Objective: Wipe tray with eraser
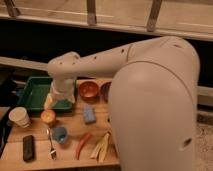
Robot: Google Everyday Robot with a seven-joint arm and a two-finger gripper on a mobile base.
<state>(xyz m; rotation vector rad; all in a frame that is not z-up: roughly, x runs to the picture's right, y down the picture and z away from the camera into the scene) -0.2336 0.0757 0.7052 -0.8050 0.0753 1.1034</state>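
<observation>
Camera view: jaws spread wide, holding nothing, over the tray (32,93); eraser (28,148) lies well apart.

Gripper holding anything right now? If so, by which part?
Nothing held. The gripper hangs open over the tray; the eraser lies on the table.

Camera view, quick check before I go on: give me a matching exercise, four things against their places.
Things:
1. eraser
2. gripper
3. blue sponge
4. orange bowl

Places:
A. over the right end of the green tray
B. near the left corner of the table, closest to the camera
C. just right of the tray
D. mid-table, on the camera side of the orange bowl

Pairs: 1-B, 2-A, 3-D, 4-C
</observation>
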